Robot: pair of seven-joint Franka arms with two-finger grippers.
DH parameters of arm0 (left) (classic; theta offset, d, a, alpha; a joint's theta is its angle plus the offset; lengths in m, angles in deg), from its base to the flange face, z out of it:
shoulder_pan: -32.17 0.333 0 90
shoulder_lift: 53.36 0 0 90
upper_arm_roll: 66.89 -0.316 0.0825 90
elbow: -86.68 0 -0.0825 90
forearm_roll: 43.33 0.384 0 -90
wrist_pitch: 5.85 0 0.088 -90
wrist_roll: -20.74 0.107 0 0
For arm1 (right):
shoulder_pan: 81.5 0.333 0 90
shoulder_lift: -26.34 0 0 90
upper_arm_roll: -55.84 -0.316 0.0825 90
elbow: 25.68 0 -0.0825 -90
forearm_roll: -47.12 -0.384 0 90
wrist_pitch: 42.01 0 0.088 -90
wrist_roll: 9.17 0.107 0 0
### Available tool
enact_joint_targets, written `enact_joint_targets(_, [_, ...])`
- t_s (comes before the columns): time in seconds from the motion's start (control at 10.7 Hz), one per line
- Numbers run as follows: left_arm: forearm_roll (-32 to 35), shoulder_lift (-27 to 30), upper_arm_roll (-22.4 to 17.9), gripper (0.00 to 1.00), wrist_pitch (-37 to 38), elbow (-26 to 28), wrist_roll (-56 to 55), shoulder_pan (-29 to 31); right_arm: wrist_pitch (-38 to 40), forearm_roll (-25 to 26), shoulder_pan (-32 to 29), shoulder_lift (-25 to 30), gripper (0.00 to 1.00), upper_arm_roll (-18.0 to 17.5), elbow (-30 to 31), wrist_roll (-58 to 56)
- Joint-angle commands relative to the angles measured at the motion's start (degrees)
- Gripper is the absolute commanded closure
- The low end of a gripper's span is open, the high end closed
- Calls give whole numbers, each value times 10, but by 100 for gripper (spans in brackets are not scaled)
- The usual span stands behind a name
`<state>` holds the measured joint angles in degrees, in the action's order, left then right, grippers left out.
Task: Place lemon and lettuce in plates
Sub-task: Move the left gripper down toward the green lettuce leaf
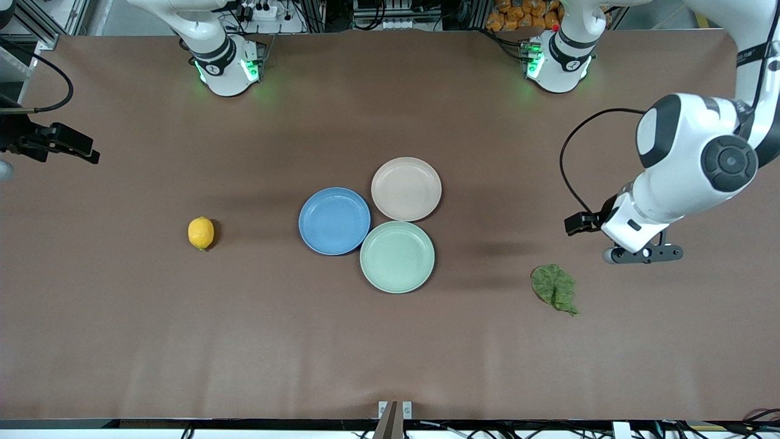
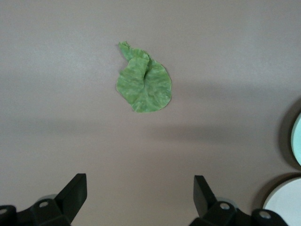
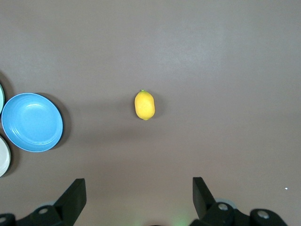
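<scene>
The lemon (image 1: pixel 201 233) lies on the brown table toward the right arm's end; it also shows in the right wrist view (image 3: pixel 144 105). The lettuce (image 1: pixel 554 288) lies flat toward the left arm's end and shows in the left wrist view (image 2: pixel 143 82). The blue plate (image 1: pixel 334 221) and the beige-pink plate (image 1: pixel 406 188) sit empty mid-table, touching. My left gripper (image 1: pixel 645 255) (image 2: pixel 140 179) is open and empty, over bare table beside the lettuce. My right gripper (image 3: pixel 138 183) is open and empty, high over bare table near the lemon; it shows at the left edge of the front view.
A mint-green plate (image 1: pixel 397 256) sits empty against the other two, nearer to the front camera. The blue plate (image 3: pixel 32 122) shows in the right wrist view.
</scene>
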<state>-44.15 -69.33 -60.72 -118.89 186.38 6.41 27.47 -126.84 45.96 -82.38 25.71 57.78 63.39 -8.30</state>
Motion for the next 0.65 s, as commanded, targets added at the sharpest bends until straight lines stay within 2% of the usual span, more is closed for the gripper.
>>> enact_joint_targets(0.0, [-9,-15,-2,0,-22,-4,-38,-2,7,-2,-14,-4,0,-5,-7,-2])
enact_joint_targets(0.37, [21,-77,-2,0,-27,-56,-111,-8,7,-2,-14,-4,0,-5,-6,-2])
enact_joint_targets(0.56, [37,-97,-2,0,-34,-60,-118,-8,7,-2,-14,-4,0,-5,-6,-2])
